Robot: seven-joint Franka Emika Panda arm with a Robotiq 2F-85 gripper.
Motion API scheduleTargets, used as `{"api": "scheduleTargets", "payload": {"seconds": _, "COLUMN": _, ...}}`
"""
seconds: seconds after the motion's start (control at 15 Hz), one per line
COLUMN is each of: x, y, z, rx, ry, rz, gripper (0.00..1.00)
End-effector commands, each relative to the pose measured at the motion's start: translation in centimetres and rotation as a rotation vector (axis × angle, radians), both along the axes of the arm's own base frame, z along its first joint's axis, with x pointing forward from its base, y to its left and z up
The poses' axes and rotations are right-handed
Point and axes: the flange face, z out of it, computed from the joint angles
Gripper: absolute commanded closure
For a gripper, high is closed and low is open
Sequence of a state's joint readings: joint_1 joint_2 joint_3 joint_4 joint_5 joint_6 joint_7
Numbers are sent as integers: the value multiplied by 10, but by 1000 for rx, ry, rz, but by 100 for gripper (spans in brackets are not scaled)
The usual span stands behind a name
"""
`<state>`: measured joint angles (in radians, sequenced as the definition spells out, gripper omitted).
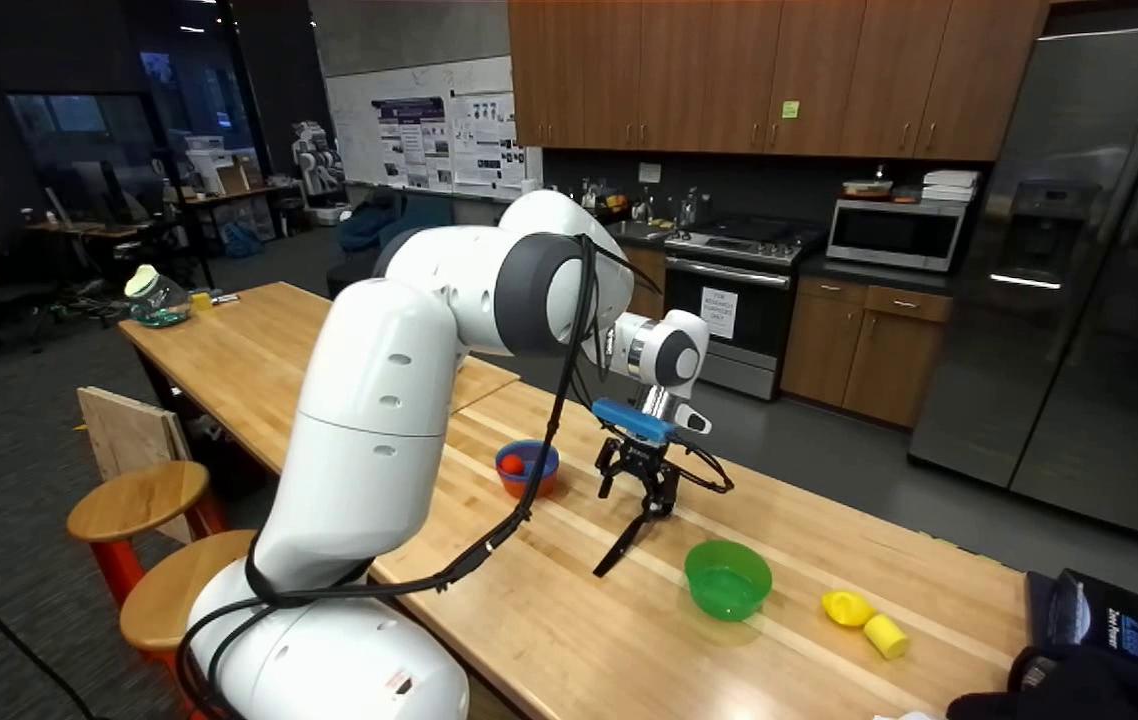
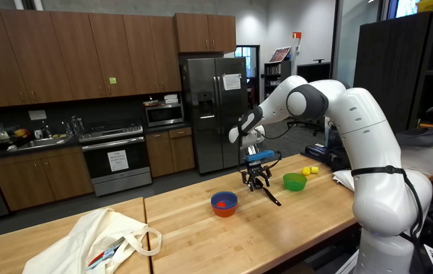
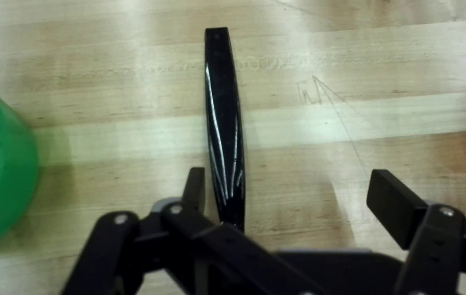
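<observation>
Currently my fingers (image 3: 397, 209) stand wide apart, gripping nothing. In the wrist view, the black handle (image 3: 224, 110) runs toward twelve o'clock on the worktop (image 3: 134, 102), with the green bowl (image 3: 18, 168) at nine.

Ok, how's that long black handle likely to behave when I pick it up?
The long black handle is probably stiff, since it shows no kinks. It may slip between the fingers, given its glossy surface. Being long and narrow, it could swing if gripped near one end.
</observation>
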<state>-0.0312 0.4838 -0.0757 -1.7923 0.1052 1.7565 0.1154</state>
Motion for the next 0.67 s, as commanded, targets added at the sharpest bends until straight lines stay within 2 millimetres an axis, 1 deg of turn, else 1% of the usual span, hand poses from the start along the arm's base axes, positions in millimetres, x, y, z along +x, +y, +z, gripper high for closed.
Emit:
{"api": "scheduleTargets", "payload": {"seconds": 0.0, "x": 2, "y": -7, "z": 4, "rx": 43, "ry": 8, "rz": 2, "gripper": 0}}
{"api": "scheduleTargets", "payload": {"seconds": 0.33, "x": 1, "y": -13, "z": 5, "rx": 123, "ry": 26, "rz": -1, "gripper": 0}}
{"api": "scheduleTargets", "payload": {"seconds": 0.6, "x": 1, "y": -22, "z": 7, "rx": 185, "ry": 46, "rz": -4, "gripper": 0}}
